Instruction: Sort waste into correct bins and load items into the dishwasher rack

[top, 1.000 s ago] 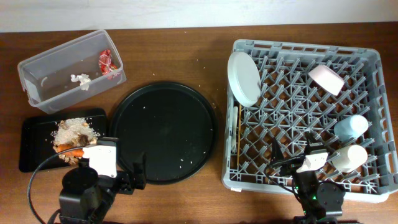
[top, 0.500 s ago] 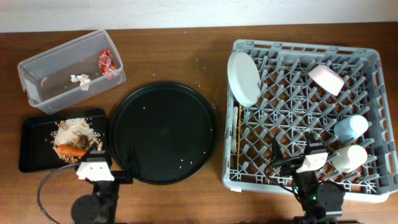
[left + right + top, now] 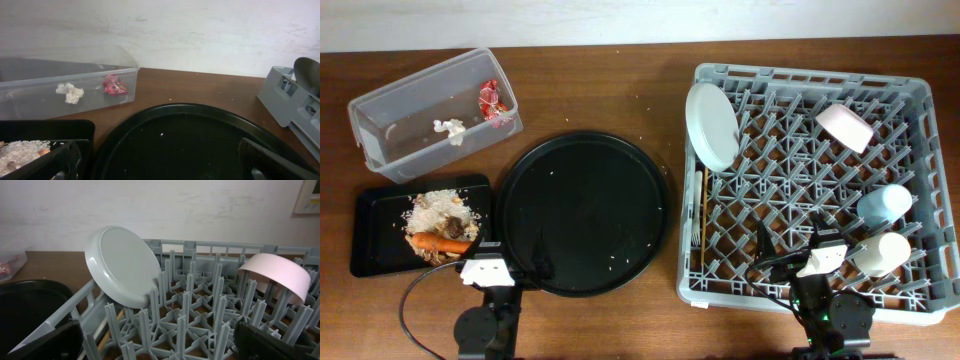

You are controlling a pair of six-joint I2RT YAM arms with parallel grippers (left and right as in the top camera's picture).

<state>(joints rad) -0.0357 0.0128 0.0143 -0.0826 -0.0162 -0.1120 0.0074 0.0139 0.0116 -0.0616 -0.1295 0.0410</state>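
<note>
Desk: brown wood-grain top, flecked with pale crumbs, beneath your two arms.
Dishwasher rack: large square grey plastic crate with a lattice floor and rows of upright pegs, filling the right half of the desk.
Plate: round, white and glossy, propped on edge among the pegs at the rack's far-left corner.
Bowl: smooth and pale pink, tilted mouth-down over the pegs near the far-right corner.
Cups: light blue cup and white cup, both tipped among the pegs by the rack's right wall, the white one nearer you.
Cutlery: white plastic fork and wooden chopsticks lie side by side along the rack's left wall.
Clear tub: translucent rectangular plastic at far left, holding a crumpled white napkin and a red shiny wrapper. The wrapper's print is too small to read.
Black tray: flat, matte and rectangular, carrying loose rice, an orange carrot and a brown lump.
Round tray: large and black, speckled with a few grains, between the bins and the rack.
Left jaws: spread wide and empty, well above the round tray's near rim.
Right jaws: spread wide and empty, at the rack's near edge, facing plate and bowl.
</note>
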